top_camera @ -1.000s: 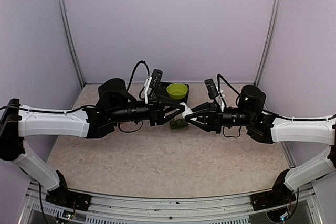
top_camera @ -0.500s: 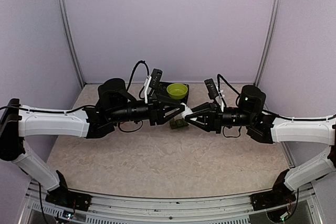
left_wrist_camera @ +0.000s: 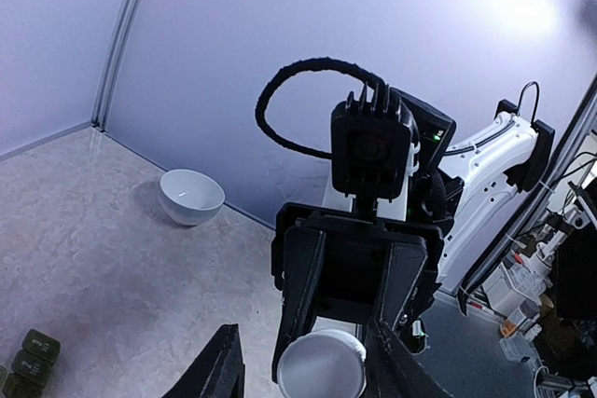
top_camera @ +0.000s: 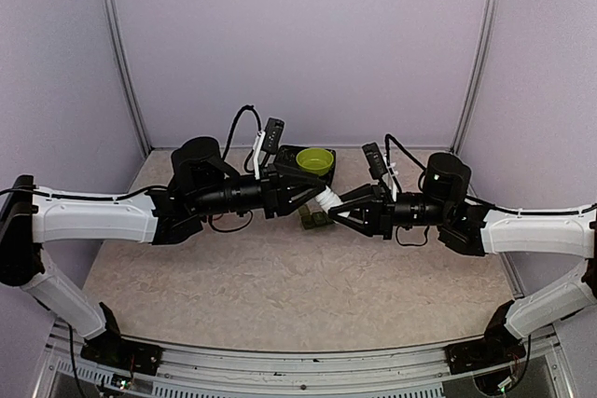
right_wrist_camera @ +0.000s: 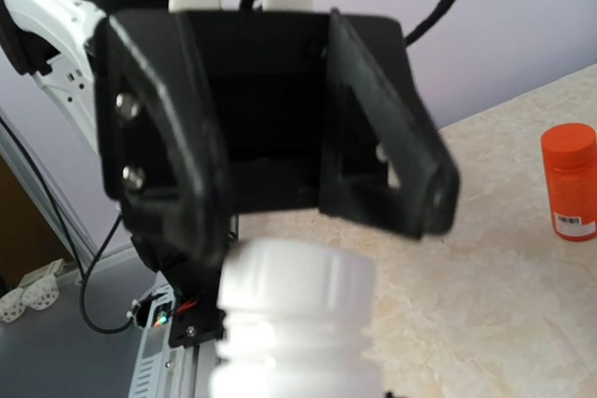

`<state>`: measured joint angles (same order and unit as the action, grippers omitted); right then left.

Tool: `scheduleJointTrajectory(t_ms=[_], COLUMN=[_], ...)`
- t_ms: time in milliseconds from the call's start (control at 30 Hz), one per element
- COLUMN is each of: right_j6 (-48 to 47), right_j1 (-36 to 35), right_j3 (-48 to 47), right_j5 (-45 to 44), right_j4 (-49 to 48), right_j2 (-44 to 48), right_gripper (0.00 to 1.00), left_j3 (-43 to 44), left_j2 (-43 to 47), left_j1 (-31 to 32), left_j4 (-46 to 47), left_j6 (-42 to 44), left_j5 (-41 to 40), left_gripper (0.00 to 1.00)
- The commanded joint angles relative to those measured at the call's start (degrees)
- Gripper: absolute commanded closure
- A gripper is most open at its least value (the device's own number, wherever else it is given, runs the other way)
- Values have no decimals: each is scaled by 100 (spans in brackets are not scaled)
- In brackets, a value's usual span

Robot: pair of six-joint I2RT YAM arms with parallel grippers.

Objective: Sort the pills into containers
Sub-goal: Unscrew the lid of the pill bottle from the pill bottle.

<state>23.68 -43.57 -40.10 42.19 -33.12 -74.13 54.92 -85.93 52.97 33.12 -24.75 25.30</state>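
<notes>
My right gripper [top_camera: 338, 207] is shut on a white pill bottle [top_camera: 326, 200] and holds it level above the table, cap toward the left arm. In the left wrist view the round cap [left_wrist_camera: 322, 366] faces the camera, and the right gripper's black fingers [left_wrist_camera: 303, 295] clasp the bottle body. My left gripper [top_camera: 312, 195] is open, with its fingers [left_wrist_camera: 220, 372] to either side of the cap. The right wrist view shows the capped bottle [right_wrist_camera: 294, 300] close up with the open left gripper [right_wrist_camera: 308, 221] behind it. The dark green containers [top_camera: 315, 219] lie on the table below the bottle and also show in the left wrist view [left_wrist_camera: 28, 361].
A lime green bowl [top_camera: 315, 160] sits on a black base at the back, behind the grippers. A white bowl [left_wrist_camera: 191, 196] stands near the right wall. An orange pill bottle [right_wrist_camera: 569, 184] stands upright on the table. Purple walls close in the back and sides.
The left gripper has tilted up and drawn back a little from the cap. The right gripper and the bottle have barely moved.
</notes>
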Motion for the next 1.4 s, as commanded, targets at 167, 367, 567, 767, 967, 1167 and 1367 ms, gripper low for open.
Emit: scheduleJointTrajectory(t_ms=[167,367,567,767,967,1167,1367], right_j6=[-77,-90,-75,-76,-69,-79,-93], right_j1=[46,42,42,42,42,42,41], right_j3=[20,-3,19,14,23,24,28], right_j5=[-47,-33,55,87,112,106,82], right_j4=[-86,-79,-132,-143,-184,-171,-153], right_j2=[-113,-108,-24,1,43,56,59], right_gripper=[100,100,100,100,100,100,100], left_j3=[-51,-93,-100,-43,-3,60,55], left_j2=[142,178,129,-16,-120,-193,-207], left_j1=[-28,-32,-106,-103,-94,-79,-76], left_j4=[61,4,-47,33,-25,-60,-13], left_j6=[-148,-119,-152,-205,-195,-181,-172], left_j5=[-10,-23,34,398,529,578,597], left_gripper=[57,32,26,30,31,32,41])
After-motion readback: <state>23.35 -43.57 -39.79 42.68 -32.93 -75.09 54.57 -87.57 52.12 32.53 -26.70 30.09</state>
